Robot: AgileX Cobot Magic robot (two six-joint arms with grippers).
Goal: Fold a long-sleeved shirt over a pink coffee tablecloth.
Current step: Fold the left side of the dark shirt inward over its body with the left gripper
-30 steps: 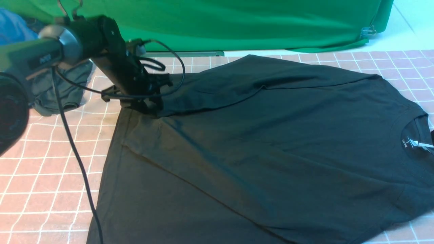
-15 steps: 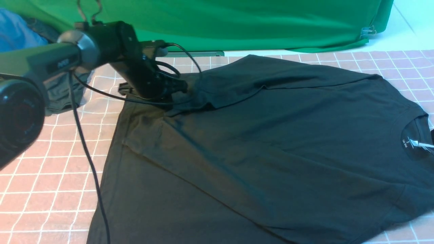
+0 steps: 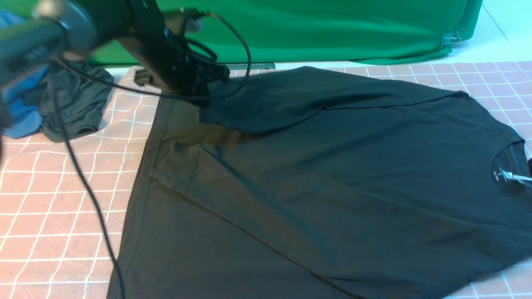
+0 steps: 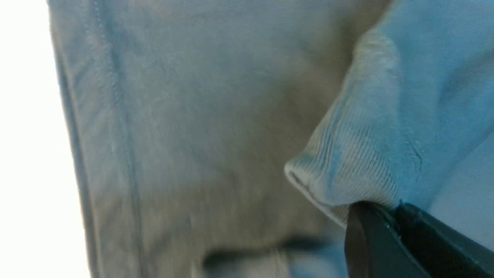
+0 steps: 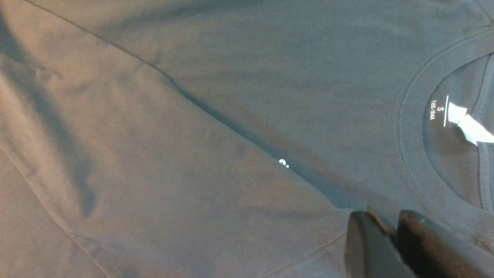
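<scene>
The long-sleeved shirt is black and lies spread over the pink coffee tablecloth, its round neck and white label at the right. My left gripper hangs over the shirt's far left corner. It is shut on the ribbed sleeve cuff, pinched at the left gripper tips, so the sleeve rises off the body. The right gripper sits beside the collar, jaws part open and empty above the shirt. The front view does not show it.
A plain green cloth hangs along the back with a metal clip at its right end. A dark grey garment and a blue garment lie at the far left. The left arm's cable hangs over the tablecloth.
The left gripper has shut on the sleeve cuff and risen, pulling the sleeve up off the shirt's body. The shirt's body and neck have not shifted.
</scene>
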